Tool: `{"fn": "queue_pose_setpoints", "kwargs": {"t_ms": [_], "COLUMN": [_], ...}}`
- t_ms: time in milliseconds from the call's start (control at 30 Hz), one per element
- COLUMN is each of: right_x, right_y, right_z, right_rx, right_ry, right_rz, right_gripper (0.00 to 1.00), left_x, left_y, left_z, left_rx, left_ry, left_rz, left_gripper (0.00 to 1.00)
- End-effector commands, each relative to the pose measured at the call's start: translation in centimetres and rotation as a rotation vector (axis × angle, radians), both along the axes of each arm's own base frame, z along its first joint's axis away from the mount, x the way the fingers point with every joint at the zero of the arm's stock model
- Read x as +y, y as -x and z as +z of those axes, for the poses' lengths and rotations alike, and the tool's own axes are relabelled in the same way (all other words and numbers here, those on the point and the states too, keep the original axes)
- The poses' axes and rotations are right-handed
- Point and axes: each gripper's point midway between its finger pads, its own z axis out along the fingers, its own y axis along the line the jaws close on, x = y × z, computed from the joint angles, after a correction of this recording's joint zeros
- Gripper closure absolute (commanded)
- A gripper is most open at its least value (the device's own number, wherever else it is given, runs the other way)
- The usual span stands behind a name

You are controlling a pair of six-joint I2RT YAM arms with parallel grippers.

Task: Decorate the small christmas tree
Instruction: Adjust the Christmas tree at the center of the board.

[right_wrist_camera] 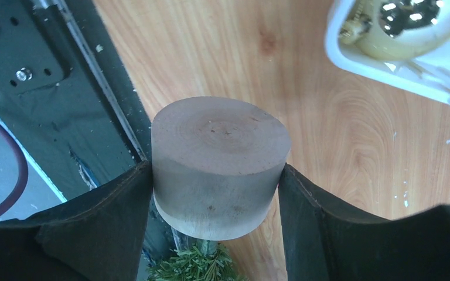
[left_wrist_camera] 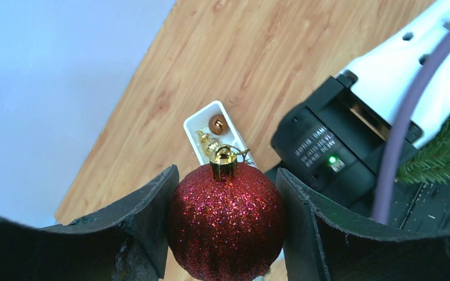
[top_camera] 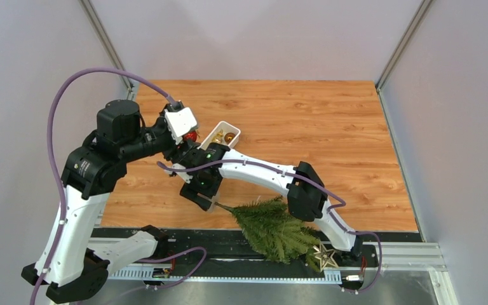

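The small christmas tree [top_camera: 274, 229] lies on its side at six o'clock on the table, its round base [right_wrist_camera: 220, 152] pinched between the jaws of the right gripper [right_wrist_camera: 217, 193]. At eleven o'clock from it, beside the white tray [left_wrist_camera: 192, 127], the left gripper [left_wrist_camera: 225, 199] clamps a red glitter bauble [left_wrist_camera: 227, 228]. Best to stand the tree upright first, then offer the bauble's gold hook [left_wrist_camera: 225, 159] to a branch.

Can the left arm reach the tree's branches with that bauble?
Probably not directly: the right gripper, clamping the tree by its base, sits between the left gripper's red bauble and the branches, which point away.
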Motion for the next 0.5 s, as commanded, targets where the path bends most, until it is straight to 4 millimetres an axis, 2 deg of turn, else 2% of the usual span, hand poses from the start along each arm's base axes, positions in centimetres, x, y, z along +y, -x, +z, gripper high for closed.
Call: {"fn": "queue_pose_setpoints", "kwargs": {"t_ms": [0,133,267,367,467], "right_x": [2.8,3.3,2.0,0.9,0.2], "right_y": [-1.5,0.2,0.8,0.8,0.1], "right_z": [3.7,4.5,3.8,2.1,1.0], "right_rx": [-0.202,-0.261,-0.302,-0.318,-0.388], "right_ry": [-0.117,-0.117,-0.068,-0.006,0.065], "right_rz": [0.263,0.384,0.462,0.491,0.52], "right_gripper": [0.69,0.71,0.69,0.59,0.42], "left_x": [0.3,0.5,0.7,0.7,0.7], "left_y": [-0.1,-0.1,0.0,0.0,0.0], "left_z": [3.0,3.7,4.0,3.9,3.6], "left_rx": [-0.085,-0.1,-0.107,-0.106,-0.101], "left_ry": [0.039,0.045,0.046,0.046,0.045], "left_rz": [0.011,0.022,0.027,0.027,0.027], "left_gripper": [1.0,1.0,1.0,1.0,1.0]}}
